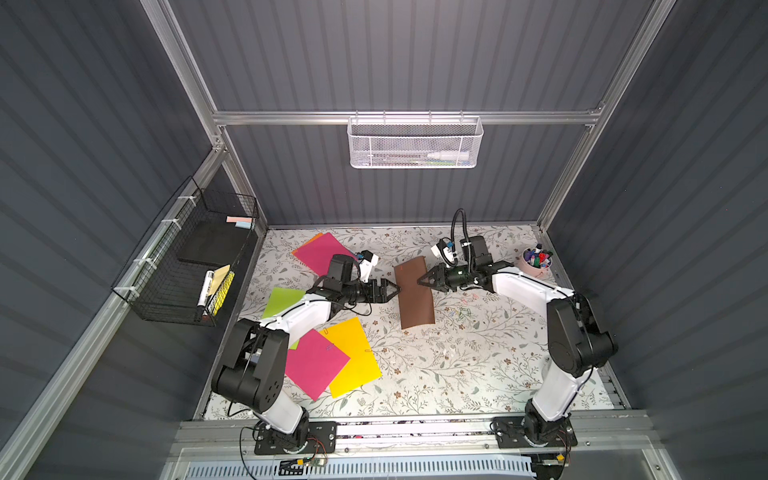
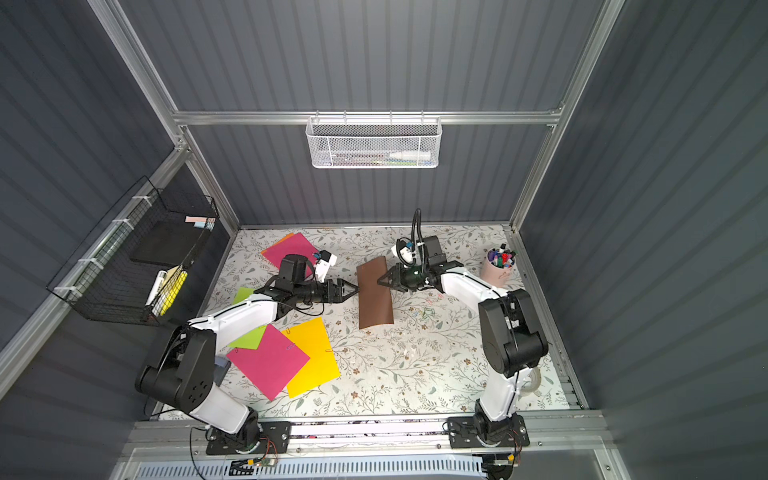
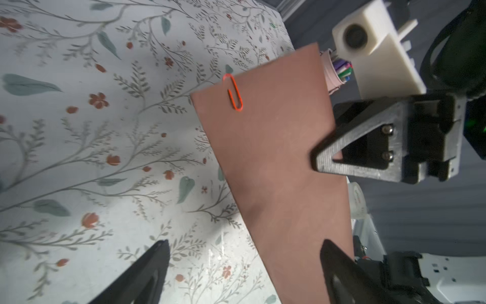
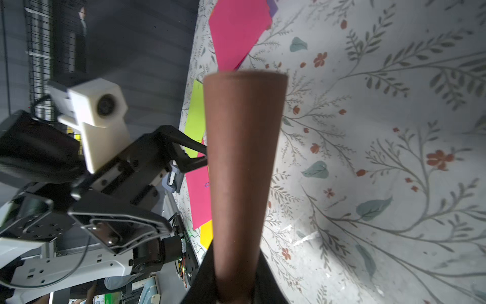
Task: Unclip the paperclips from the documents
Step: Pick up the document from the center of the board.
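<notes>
The right pincer [image 1: 420, 281] is clamped on one long edge of the matte brown paper sheet [image 1: 415, 299], holding it bowed up from the floral tabletop [image 1: 457, 365], probably to steady it for the other arm. The left pincer [image 1: 397, 289] stands wide open at the opposite edge. The thin orange wire paperclip [image 3: 234, 92] sits on the short edge beyond both.
</notes>
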